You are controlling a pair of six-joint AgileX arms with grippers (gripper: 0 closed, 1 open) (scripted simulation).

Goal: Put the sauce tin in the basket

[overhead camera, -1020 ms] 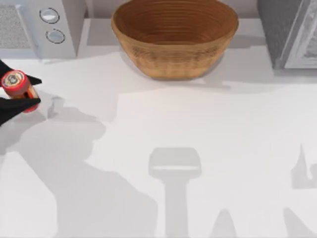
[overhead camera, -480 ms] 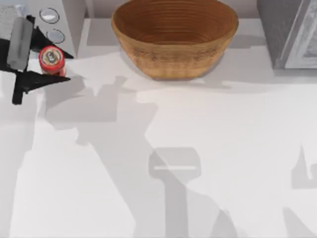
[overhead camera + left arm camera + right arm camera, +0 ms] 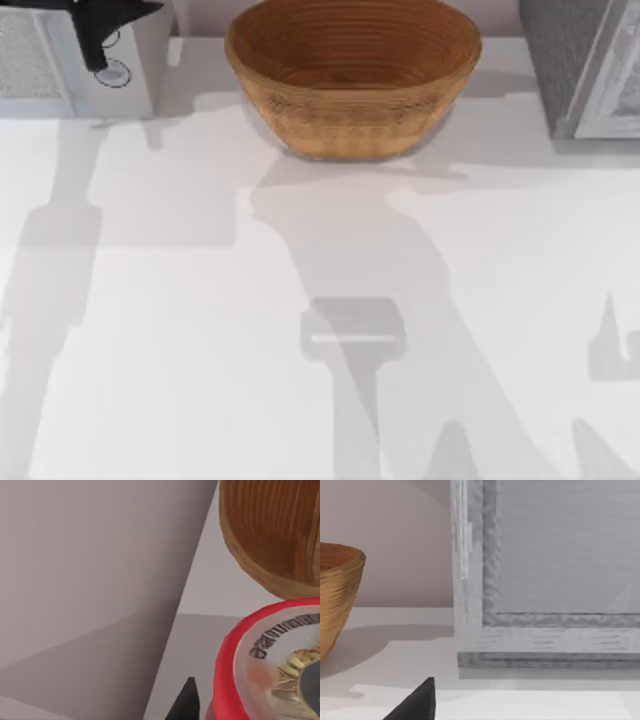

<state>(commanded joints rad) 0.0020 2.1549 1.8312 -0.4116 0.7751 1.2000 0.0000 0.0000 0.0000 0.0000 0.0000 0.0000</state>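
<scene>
The basket [image 3: 352, 75], a wide tan wicker bowl, stands at the back middle of the table. My left gripper [image 3: 105, 15] is high at the back left, its black parts cut off by the top view's upper edge. In the left wrist view the sauce tin [image 3: 270, 665] sits very close, showing its red rim and silvery top, with a black fingertip [image 3: 186, 702] beside it and the basket [image 3: 272, 535] just beyond. The left gripper is shut on the tin. My right gripper [image 3: 420, 704] is parked toward the front right, out of the top view, with the basket [image 3: 337, 595] off to its side.
A grey appliance with round dials [image 3: 110, 72] stands at the back left, right under the left gripper; the back wall [image 3: 90, 580] fills much of the left wrist view. A grey cabinet [image 3: 585, 70] stands at the back right, some way in front of the right wrist [image 3: 545, 580].
The left gripper has risen and moved back and to the right with the sauce tin, from the table's left edge to above the appliance. The tin has left the top view.
</scene>
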